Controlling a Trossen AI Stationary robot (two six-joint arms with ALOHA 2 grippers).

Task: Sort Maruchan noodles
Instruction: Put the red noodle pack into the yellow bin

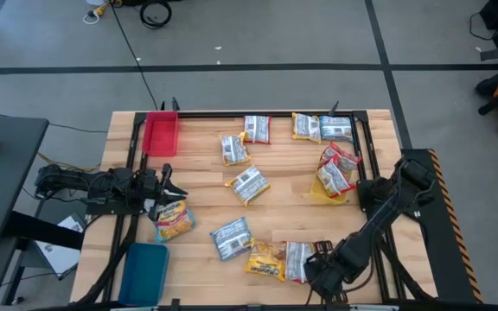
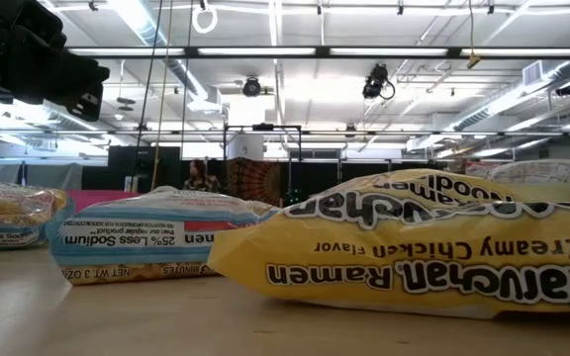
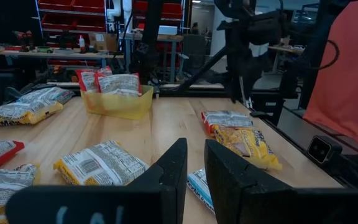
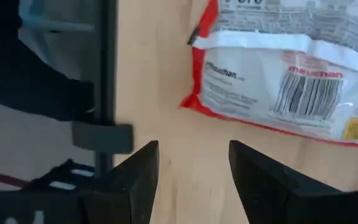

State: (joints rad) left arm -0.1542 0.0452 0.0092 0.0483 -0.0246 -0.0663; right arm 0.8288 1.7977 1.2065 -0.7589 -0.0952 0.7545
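Note:
Several Maruchan packets lie flat on the wooden table (image 1: 206, 186). A blue-edged one (image 1: 173, 218) lies just near-side of my left gripper (image 1: 168, 184), whose fingers stand a little apart above the table (image 3: 194, 165). My right gripper (image 1: 320, 269) is open by the near edge, beside a red-edged packet (image 1: 297, 259), which shows ahead of its fingers (image 4: 278, 81). Next to that lie a yellow packet (image 1: 266, 259) and a blue-edged one (image 1: 231, 238). Two red-edged packets (image 1: 335, 170) rest in a yellow tray (image 1: 318, 195).
A red tray (image 1: 160, 134) sits at the far left corner and a blue tray (image 1: 145, 272) at the near left. More packets lie along the far edge (image 1: 305, 126) and mid-table (image 1: 249, 183). A black frame (image 1: 366, 147) rims the table. Someone in orange (image 3: 347, 74) stands beyond the near side.

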